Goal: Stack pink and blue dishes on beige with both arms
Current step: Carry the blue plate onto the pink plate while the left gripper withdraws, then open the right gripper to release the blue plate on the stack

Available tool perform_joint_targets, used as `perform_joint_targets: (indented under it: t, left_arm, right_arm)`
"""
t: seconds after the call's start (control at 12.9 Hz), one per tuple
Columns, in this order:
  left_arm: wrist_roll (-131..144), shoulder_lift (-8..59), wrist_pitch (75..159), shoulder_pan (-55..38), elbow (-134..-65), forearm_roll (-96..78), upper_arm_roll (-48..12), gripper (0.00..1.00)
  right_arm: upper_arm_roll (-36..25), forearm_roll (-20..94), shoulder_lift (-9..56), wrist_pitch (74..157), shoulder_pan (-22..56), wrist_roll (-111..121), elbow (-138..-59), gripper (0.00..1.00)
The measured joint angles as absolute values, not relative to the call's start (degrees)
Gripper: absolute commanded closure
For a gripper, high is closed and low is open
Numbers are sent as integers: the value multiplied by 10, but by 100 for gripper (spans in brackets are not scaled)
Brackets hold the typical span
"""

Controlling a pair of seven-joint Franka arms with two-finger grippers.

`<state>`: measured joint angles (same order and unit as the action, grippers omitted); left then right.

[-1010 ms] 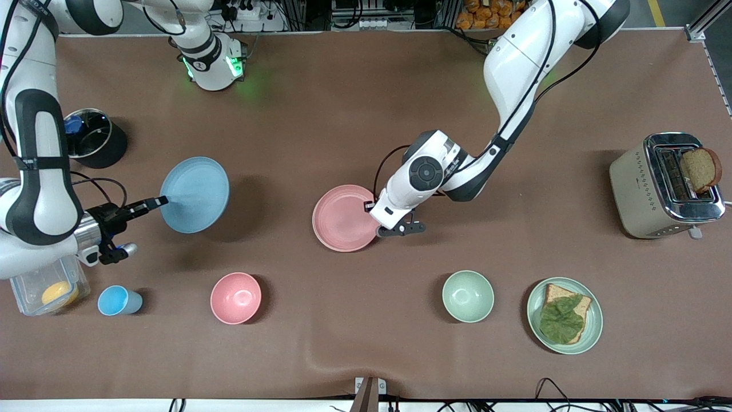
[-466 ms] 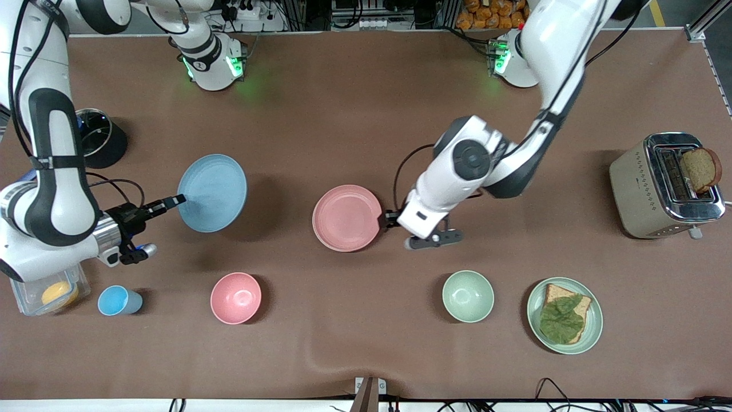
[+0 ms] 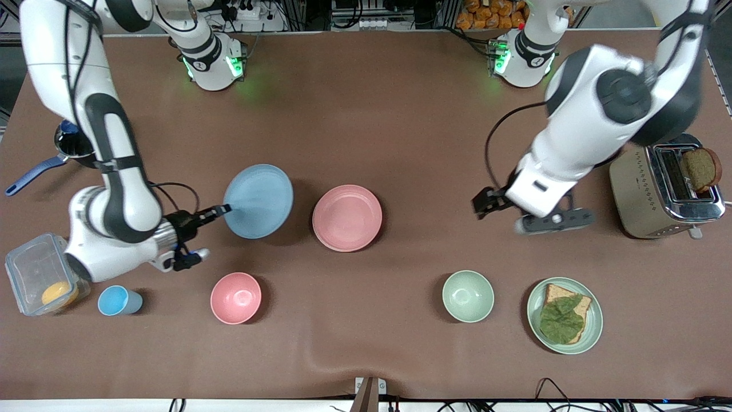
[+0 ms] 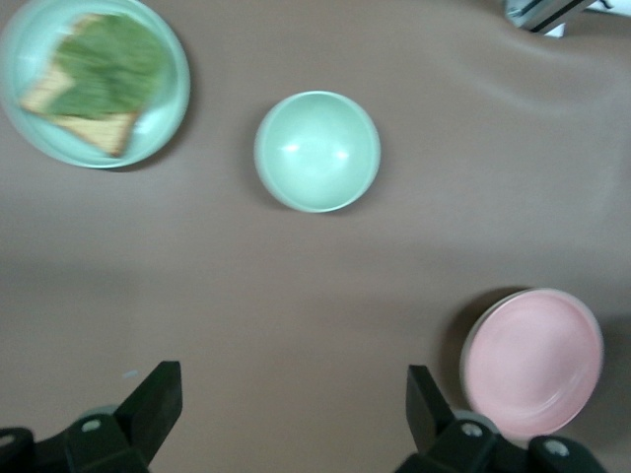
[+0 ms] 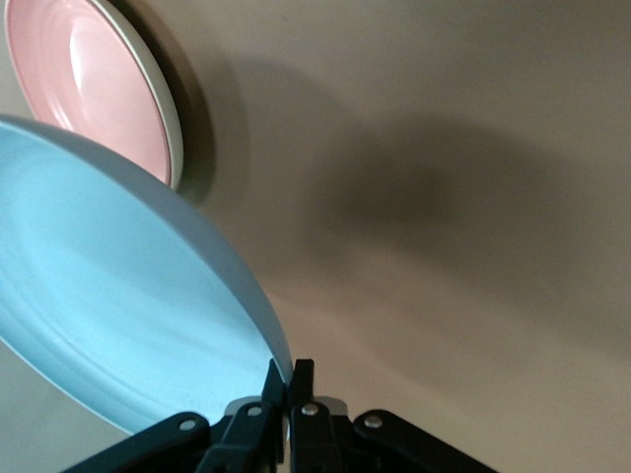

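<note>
As the front camera looks down, table (image 3: 366, 114): brown cover; every place below is told from the pink plate.
Left arm (image 3: 595, 126): it reaches over the table toward the left arm's end from the pink plate, well apart from it.
Right arm (image 3: 108, 171): it reaches toward the pink plate from the right arm's end.
Toaster (image 3: 657, 189): well apart from the pink plate, at the left arm's end; one slice of bread stands up out of it.
Pink plate (image 3: 347, 217): flat on the middle of the table; nothing lies on it.
Beige plate (image 5: 177, 138): under the pink plate; only a cream rim of it shows, in the right wrist view.
Blue plate (image 3: 258, 201): in the air and tilted, over the table just beside the pink plate, toward the right arm's end.
Green plate (image 3: 564, 315): nearer to the camera than the pink plate, toward the left arm's end; bread and a leaf lie on it.
Green bowl (image 3: 468, 296): nearer to the camera than the pink plate, toward the left arm's end.
Pink bowl (image 3: 235, 297): nearer to the camera than the pink plate, toward the right arm's end.
Right gripper (image 3: 220, 209): fingers pinched narrow on the rim of the blue plate.
Left gripper (image 3: 485, 205): fingers spread wide with nothing between them, over bare table between the pink plate and the toaster.
</note>
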<state>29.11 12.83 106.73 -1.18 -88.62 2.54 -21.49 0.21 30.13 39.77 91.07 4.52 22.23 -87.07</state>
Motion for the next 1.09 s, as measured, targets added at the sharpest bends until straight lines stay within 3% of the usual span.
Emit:
perform_joint_targets:
  t: [0.23,0.62,0.93,1.01,1.09]
  left_arm:
    - [212,68,999,32,-887,27,-214,0]
    - [155,43,928,72,-853,43,-211,0]
    - [146,43,908,79,-852,43,-209,0]
    - [146,43,905,79,-852,43,-209,0]
    - [146,43,900,79,-851,43,-208,0]
  right_arm:
    - [4,333,397,959,111,144,-885,100]
    - [4,347,395,1076,234,26,-884,100]
    - [0,346,404,1119,252,20,-887,100]
    - [-3,345,407,1120,252,21,-887,94]
    - [-4,345,409,1124,252,21,-887,34]
